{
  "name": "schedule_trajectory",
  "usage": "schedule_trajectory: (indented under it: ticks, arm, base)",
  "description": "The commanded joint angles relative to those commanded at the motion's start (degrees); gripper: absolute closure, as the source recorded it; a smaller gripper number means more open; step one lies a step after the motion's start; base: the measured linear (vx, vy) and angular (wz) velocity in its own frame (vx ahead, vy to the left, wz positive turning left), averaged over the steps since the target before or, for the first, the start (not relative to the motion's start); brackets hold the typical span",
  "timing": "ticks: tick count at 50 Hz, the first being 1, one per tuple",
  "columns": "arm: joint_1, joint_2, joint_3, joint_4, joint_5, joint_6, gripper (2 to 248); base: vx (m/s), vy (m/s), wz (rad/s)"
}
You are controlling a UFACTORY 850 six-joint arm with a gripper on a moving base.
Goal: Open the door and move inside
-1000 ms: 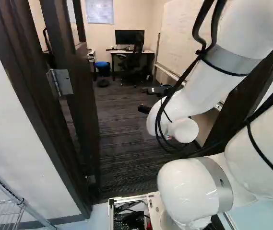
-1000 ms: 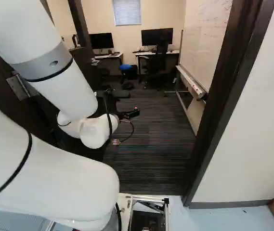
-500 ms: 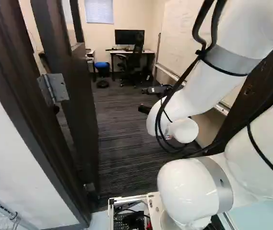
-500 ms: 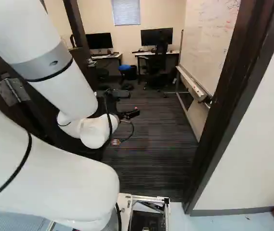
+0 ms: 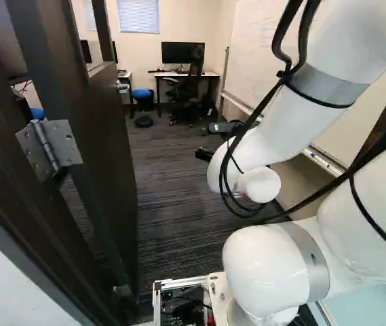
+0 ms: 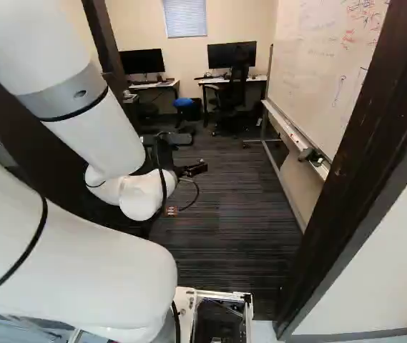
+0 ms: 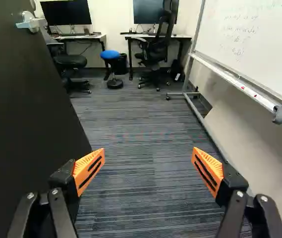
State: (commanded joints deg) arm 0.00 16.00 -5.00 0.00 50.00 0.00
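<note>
The gripper [image 6: 192, 169] shows beyond the arm's white wrist in the right base view. In the wrist view the gripper [image 7: 148, 171] stands open, its orange pads wide apart with only carpet seen between them. The dark door [image 5: 104, 156] is swung inward, its hinge [image 5: 49, 146] at the left of the left base view. In the wrist view the door [image 7: 27, 109] stands beside one finger, with its lever handle [image 7: 30, 22] farther ahead; whether finger and door touch I cannot tell. The doorway's other post [image 6: 353, 171] rises at the right of the right base view.
A whiteboard on a wheeled frame [image 7: 200, 116] lines the wall opposite the door. Far ahead stand desks [image 6: 221, 81] with monitors, an office chair [image 7: 155, 47] and a blue stool [image 7: 110, 55]. Dark striped carpet [image 6: 224, 236] covers the room's floor.
The base has moved forward into the doorway; hinge and both posts have come nearer and slid outward in the base views. The arm has kept its pose against its lowest joint.
</note>
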Motion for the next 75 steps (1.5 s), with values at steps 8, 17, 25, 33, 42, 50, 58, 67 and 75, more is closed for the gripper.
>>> schedule_trajectory:
  ticks: [8,17,25,33,42,50,58,67,75]
  arm:
    - [0.00,0.00,0.00,0.00,0.00,0.00,3]
    - [0.00,0.00,0.00,0.00,0.00,0.00,3]
    - [0.00,0.00,0.00,0.00,0.00,0.00,3]
    - [0.00,0.00,0.00,0.00,0.00,0.00,3]
    - [0.00,0.00,0.00,0.00,0.00,0.00,3]
    - [0.00,0.00,0.00,0.00,0.00,0.00,3]
    - [0.00,0.00,0.00,0.00,0.00,0.00,3]
    - [0.00,0.00,0.00,0.00,0.00,0.00,3]
    - [0.00,0.00,0.00,0.00,0.00,0.00,3]
  base:
    - [0.230,-0.045,-0.003]
    - [0.243,-0.049,-0.001]
    - [0.219,-0.055,0.022]
    - [0.182,-0.038,-0.040]
    - [0.205,-0.047,0.003]
    - [0.246,-0.049,0.003]
    - [0.244,-0.046,0.003]
    - [0.246,-0.047,0.004]
    - [0.250,-0.037,0.033]
